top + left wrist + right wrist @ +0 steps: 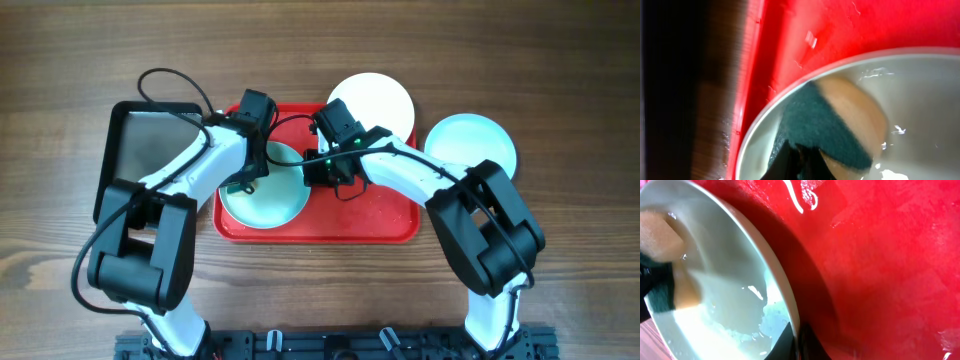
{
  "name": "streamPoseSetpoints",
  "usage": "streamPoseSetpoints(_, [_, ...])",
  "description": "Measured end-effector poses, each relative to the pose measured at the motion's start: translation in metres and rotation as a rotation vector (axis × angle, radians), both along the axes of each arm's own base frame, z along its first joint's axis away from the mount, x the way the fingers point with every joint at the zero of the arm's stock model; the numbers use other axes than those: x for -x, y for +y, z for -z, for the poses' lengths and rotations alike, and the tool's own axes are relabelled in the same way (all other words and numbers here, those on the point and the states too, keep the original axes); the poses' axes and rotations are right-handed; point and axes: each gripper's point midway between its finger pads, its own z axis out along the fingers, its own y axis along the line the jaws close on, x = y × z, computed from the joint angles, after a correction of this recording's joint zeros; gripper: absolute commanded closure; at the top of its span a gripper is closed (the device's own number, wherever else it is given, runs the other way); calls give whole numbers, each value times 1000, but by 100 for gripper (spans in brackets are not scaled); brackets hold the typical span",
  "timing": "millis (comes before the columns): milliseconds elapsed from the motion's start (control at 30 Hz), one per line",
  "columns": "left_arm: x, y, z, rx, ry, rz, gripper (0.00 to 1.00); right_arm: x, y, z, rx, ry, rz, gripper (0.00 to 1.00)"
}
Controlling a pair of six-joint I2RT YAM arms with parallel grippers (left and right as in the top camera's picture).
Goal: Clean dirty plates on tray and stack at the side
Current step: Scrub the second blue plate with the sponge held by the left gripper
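Red tray with aqua plate at its left end, both arms on it.
Bent down over the plate, left gripper is clenched on a sponge pressed to the wet face; right gripper, reaching in from the right, pinches the rim. One white plate at the tray's far rim; second aqua plate on the table, right.

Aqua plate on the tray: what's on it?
A sponge, held by the left gripper, and a water film. The right gripper pinches the plate rim. The surface under the sponge is hidden.
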Motion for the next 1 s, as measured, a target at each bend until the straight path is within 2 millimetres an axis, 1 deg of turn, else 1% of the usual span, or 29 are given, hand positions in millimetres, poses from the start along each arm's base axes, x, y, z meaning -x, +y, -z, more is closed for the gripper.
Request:
streamPoseSetpoints(33, [4,-4,1,33,25,24,96,0,0,0,2,0,-2,96])
streamPoseSetpoints(67, [10,-12,1,110,69,63,96,0,-2,0,4,2,0,96])
streamPoseSetpoints(100, [13,-17,1,152,87,84,96,0,-3,1,4,2,0,95])
streamPoseSetpoints(133, [16,-28,1,225,105,106,96,-1,-3,1,5,3,1,96])
streamPoseSetpoints(233, [18,-71,-3,464,116,174,96,-1,-3,1,5,3,1,96])
streamPoseSetpoints(267, [16,-91,-5,569,105,202,96,-1,-3,1,5,4,1,96])
streamPoseSetpoints(367, [10,-111,-8,647,74,217,96,-1,-3,1,5,4,2,96])
streamPoseSetpoints(433, [5,-113,-7,648,56,205,96,-2,-4,1,7,3,8,96])
streamPoseSetpoints(500, [0,-109,-6,623,32,192,96,-3,-5,1,6,1,11,96])
streamPoseSetpoints(633, [-10,-92,0,491,-12,122,96,-4,-4,0,3,-2,11,96])
streamPoseSetpoints(700, [-19,-72,0,365,-60,54,96,-4,-4,0,3,-3,11,96])
streamPoseSetpoints(767, [-23,-44,-1,214,-95,-32,96,-4,-4,0,3,-3,11,96])
streamPoseSetpoints(800, [-22,-36,-1,171,-99,-55,96,-4,-4,0,3,-3,11,95])
streamPoseSetpoints(867, [-15,-13,-2,51,-88,-101,96,-4,-4,0,2,-2,11,96])
streamPoseSetpoints(900, [-10,-7,-2,17,-74,-111,96,-4,-4,0,2,-1,13,96])
streamPoseSetpoints(967, [7,5,-3,-46,-11,-118,96,-3,-4,0,1,-1,11,96])
streamPoseSetpoints(1000, [13,7,-3,-53,12,-113,96,-3,-3,0,0,1,9,96])
